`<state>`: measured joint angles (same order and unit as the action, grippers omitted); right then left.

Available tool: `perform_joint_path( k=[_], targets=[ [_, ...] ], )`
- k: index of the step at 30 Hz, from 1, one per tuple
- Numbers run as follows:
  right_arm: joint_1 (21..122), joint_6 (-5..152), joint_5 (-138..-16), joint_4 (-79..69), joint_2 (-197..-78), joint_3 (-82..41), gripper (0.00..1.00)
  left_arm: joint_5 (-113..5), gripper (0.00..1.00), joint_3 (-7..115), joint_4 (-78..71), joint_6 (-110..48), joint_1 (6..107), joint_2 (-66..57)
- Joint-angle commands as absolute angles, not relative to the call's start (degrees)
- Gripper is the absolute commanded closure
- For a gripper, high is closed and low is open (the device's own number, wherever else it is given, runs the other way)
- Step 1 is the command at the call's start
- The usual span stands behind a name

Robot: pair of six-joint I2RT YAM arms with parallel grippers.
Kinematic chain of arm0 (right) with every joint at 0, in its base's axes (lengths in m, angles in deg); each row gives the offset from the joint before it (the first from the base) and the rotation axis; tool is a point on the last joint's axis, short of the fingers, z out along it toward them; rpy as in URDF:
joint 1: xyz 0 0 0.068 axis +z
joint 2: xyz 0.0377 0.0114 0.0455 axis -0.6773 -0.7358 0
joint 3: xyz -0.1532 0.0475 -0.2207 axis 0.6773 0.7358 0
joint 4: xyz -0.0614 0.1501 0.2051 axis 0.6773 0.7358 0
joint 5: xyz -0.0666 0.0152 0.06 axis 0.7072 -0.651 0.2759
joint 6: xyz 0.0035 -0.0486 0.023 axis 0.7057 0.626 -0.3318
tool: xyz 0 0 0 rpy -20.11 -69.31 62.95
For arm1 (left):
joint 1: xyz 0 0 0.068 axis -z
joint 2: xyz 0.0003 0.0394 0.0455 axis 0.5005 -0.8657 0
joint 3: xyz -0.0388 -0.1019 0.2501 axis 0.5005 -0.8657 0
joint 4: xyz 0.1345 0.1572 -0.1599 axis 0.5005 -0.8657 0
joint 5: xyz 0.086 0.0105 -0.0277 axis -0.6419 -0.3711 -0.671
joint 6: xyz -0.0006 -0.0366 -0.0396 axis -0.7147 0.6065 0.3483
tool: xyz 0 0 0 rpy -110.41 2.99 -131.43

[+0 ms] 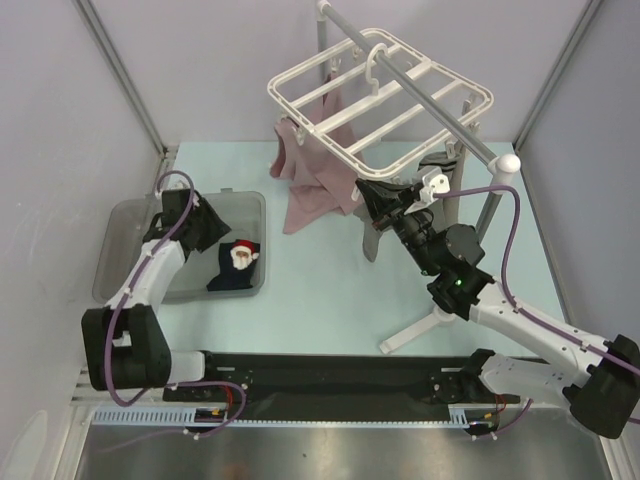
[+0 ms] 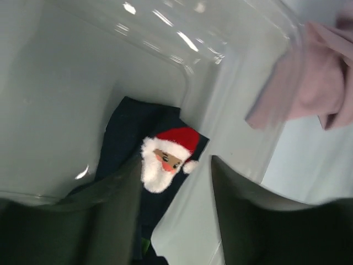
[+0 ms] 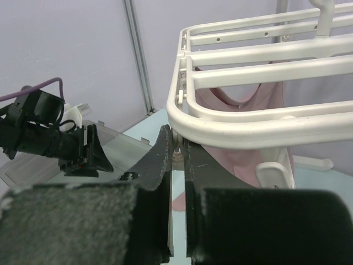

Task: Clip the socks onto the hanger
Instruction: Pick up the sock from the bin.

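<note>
The top view lays out the whole bench: on the left, the left end effector reaches down into a clear bin, where a navy Santa sock lies against the right wall. On the right, the right end effector is raised to the near corner of the white hanger, with a pink cloth draped from the frame behind it. Only this view shows a grey sock dangling just under that corner; what holds it cannot be told. The left wrist view adds the close detail: the left end effector has its fingers spread apart above the Santa sock, touching nothing, with the bin wall and the pink cloth beyond. The right wrist view shows the right end effector with its jaws almost together, pinching a pale tab right under the hanger rim. Whether that is a clip is unclear. The pink cloth hangs behind.
</note>
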<state>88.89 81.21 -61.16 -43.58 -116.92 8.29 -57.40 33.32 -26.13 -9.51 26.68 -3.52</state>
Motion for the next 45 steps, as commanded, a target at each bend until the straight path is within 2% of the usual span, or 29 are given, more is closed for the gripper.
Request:
perform_joint_path(
  k=[1,6,9,19,29,30,33,34,38,45],
  targets=[
    [88.7,80.7,-60.0,-44.5,-115.3,8.2,1.00,-64.0,0.38,36.2,-27.6,-3.0,26.3,-4.3],
    [88.6,79.6,-60.7,-44.1,-115.4,8.1,1.00,-65.1,0.39,35.9,-25.5,4.0,24.0,-11.8],
    [88.6,79.3,-60.9,-43.8,-115.3,8.0,1.00,-64.6,0.44,38.0,-27.1,5.6,22.8,-16.8],
    [88.6,78.5,-61.0,-43.5,-115.7,8.1,1.00,-64.9,0.45,33.4,-21.6,5.4,22.1,-21.1],
    [88.6,78.1,-60.8,-43.5,-116.1,8.2,1.00,-62.5,0.54,31.5,-18.4,5.2,22.2,-26.0],
    [88.6,77.9,-60.8,-43.5,-116.1,8.2,1.00,-62.5,0.55,31.5,-18.1,5.3,22.1,-26.1],
    [88.6,77.9,-60.7,-43.2,-116.0,8.2,1.00,-62.5,0.69,31.0,-17.1,4.9,22.1,-25.3],
    [88.6,77.8,-60.7,-43.0,-116.0,8.2,1.00,-61.0,0.77,30.8,-16.8,4.9,22.2,-24.8],
    [88.6,77.8,-60.4,-42.8,-116.0,8.1,1.00,-61.1,0.99,30.5,-16.7,4.1,22.2,-21.9],
    [88.6,77.3,-60.7,-42.6,-116.1,7.9,1.00,-64.6,1.00,31.3,-19.3,0.2,22.1,-8.9]
  ],
)
